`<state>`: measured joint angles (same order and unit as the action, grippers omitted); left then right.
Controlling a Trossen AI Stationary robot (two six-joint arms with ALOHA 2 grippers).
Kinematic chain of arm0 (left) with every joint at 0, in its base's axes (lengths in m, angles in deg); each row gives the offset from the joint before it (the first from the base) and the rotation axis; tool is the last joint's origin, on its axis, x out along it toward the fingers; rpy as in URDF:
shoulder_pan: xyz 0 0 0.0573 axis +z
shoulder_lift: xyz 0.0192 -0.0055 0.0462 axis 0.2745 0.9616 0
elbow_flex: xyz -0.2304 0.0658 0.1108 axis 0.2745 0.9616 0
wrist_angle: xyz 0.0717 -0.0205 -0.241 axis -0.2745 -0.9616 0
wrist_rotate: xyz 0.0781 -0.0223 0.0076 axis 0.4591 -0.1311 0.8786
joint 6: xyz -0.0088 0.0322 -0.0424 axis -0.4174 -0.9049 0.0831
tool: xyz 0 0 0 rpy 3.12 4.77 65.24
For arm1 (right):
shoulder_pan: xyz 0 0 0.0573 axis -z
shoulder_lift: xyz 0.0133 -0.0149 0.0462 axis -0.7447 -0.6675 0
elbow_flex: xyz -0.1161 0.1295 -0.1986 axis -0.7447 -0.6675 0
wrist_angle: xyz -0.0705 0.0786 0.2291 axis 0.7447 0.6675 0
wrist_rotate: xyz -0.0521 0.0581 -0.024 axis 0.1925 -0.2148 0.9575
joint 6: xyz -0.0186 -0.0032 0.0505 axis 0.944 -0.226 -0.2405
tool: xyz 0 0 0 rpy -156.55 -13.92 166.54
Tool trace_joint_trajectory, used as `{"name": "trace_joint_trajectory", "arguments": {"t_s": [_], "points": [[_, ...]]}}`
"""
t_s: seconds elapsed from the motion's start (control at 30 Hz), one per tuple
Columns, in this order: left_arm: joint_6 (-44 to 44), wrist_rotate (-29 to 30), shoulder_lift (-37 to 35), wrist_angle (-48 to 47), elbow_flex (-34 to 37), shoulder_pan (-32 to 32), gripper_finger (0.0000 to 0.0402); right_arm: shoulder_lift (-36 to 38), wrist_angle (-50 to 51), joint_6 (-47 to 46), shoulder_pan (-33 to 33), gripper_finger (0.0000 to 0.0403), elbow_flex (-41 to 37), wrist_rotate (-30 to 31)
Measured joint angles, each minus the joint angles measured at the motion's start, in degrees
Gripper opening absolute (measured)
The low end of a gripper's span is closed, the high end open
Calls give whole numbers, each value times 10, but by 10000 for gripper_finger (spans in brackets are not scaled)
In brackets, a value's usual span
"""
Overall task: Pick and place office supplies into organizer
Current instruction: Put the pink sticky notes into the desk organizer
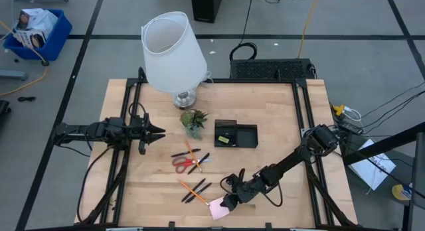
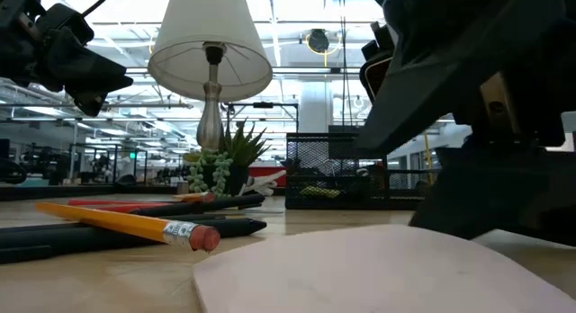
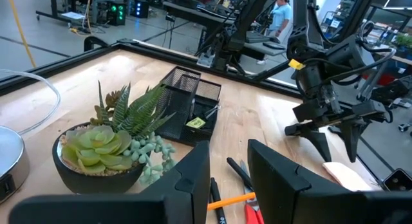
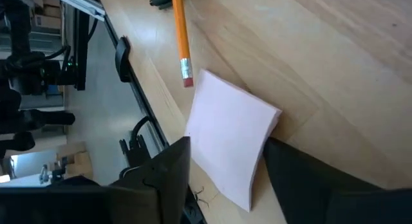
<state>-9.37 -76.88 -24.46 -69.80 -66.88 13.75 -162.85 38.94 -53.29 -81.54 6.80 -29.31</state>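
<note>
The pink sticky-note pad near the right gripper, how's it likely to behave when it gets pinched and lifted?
The pink sticky-note pad is a thin paper stack, so probably light. One corner already curls up, so its sheets may fan or bend rather than stay stiff. It lies flat on the table, so the right gripper, fingers straddling its edge, may slide it before gripping.

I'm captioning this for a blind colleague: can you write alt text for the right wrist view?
The right gripper sits low over a pink sticky-note pad on the wooden table, one dark finger on each side of the pad, jaws not closed on it. An orange pencil lies just beyond, its eraser end almost at the pad's corner.
</note>
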Motion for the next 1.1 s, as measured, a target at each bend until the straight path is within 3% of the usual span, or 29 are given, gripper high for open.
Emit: {"name": "trace_joint_trajectory", "arguments": {"t_s": [0.6, 1.1], "points": [[0, 0, 0, 0, 0, 0, 108, 0, -6, 58, 2, 7, 0, -16], [0, 0, 0, 0, 0, 0, 108, 9, -10, 125, 4, 1, -1, 20]]}}
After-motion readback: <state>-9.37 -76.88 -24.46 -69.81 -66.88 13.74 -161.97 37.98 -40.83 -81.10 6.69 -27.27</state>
